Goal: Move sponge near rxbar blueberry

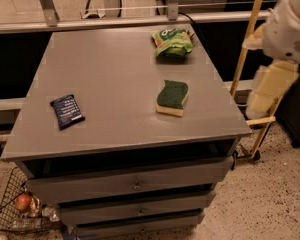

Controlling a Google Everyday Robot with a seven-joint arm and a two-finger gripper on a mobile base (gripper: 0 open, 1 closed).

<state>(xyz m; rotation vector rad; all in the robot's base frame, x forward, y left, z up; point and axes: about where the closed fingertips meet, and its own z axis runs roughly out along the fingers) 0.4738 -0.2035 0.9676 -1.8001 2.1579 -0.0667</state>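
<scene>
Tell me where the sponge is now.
In the camera view, the sponge lies right of centre on the table, below the green bag and right of the rxbar blueberry; the gripper hangs past its right edge.

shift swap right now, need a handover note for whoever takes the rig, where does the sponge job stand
The pincer hangs off the right side of the table, below the white arm housing, well apart from the sponge.
The sponge lies flat on the table's right half, green side up.
The rxbar blueberry lies flat near the left edge, far across from the sponge.
The green snack bag sits at the back right and is not part of the job.
Done: nothing yet.
Left: reach in, grasp the sponge, carry it left and set it beside the bar.
</scene>
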